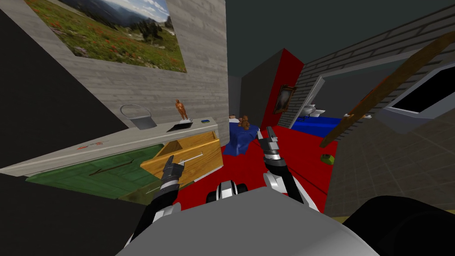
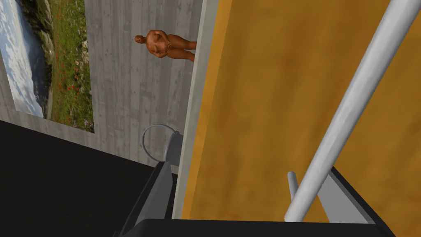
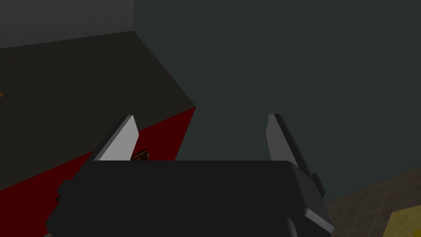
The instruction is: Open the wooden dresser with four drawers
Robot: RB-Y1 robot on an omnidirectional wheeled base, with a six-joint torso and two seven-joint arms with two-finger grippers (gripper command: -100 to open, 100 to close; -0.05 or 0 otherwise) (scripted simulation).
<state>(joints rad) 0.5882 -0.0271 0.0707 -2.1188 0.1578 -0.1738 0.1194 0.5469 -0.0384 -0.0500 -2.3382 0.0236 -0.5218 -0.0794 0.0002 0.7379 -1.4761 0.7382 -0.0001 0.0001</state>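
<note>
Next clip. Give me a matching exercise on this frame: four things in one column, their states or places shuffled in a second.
Things
1. yellow drawer
2. left tool
3. right tool
4. brown figurine

States or places
A. open, nothing between its fingers
B. stands on the dresser top
C. pulled out
D. open, handle bar between its fingers

Pairs: 1-C, 2-D, 3-A, 4-B

Left forearm [image 1: 165, 189] and right forearm [image 1: 279, 169] are banded black, white and grey; dark boxes carry thin light-grey blade fingers [image 3: 119, 142].
</note>
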